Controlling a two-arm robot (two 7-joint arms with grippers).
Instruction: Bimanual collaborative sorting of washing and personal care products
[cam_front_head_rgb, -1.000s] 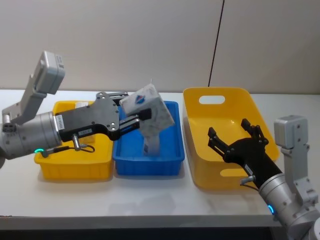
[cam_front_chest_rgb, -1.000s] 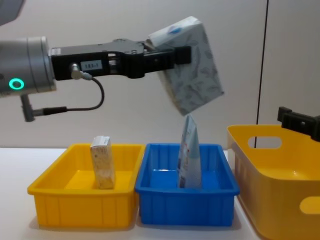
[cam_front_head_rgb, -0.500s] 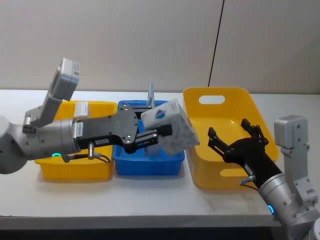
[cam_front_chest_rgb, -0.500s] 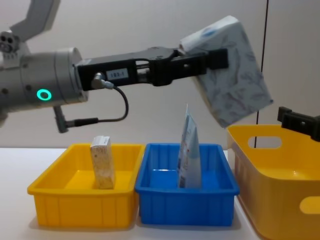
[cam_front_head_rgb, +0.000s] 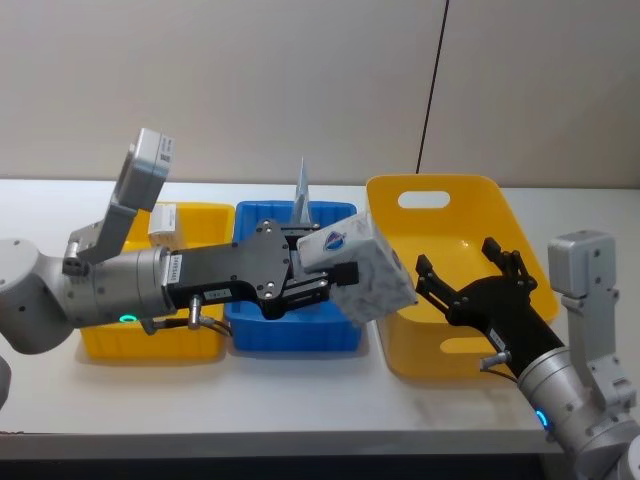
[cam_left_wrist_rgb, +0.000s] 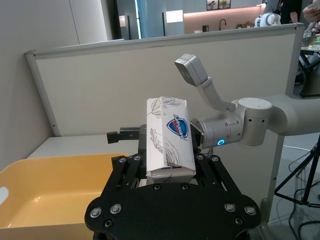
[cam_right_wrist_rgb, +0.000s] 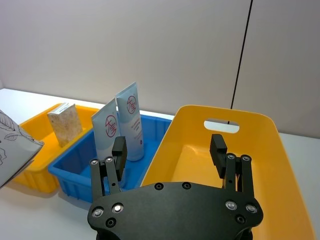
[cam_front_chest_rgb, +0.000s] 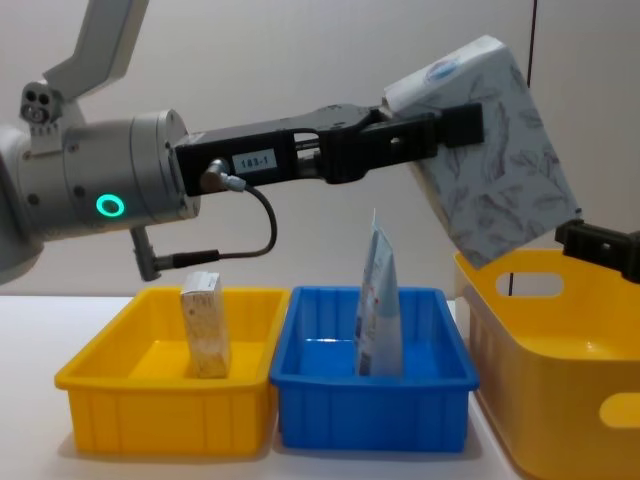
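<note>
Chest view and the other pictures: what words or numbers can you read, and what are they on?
"183-1": on a white sticker on the left gripper.
Blue logo on the soft whitish pack: it holds a white word, too blurred to read.
Red circle sign on each of the light-blue pouches: the print is too small to read.
Tan box: no text that can be read.

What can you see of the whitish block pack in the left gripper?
The block pack is soft, whitish, wrapped, with grey leaf-like marbling and a blue logo on its end. The left gripper clamps it from both sides in mid-air, tilted, logo end up. Its lower corner hangs above the left rim of the large yellow bin; nothing else touches it.
</note>
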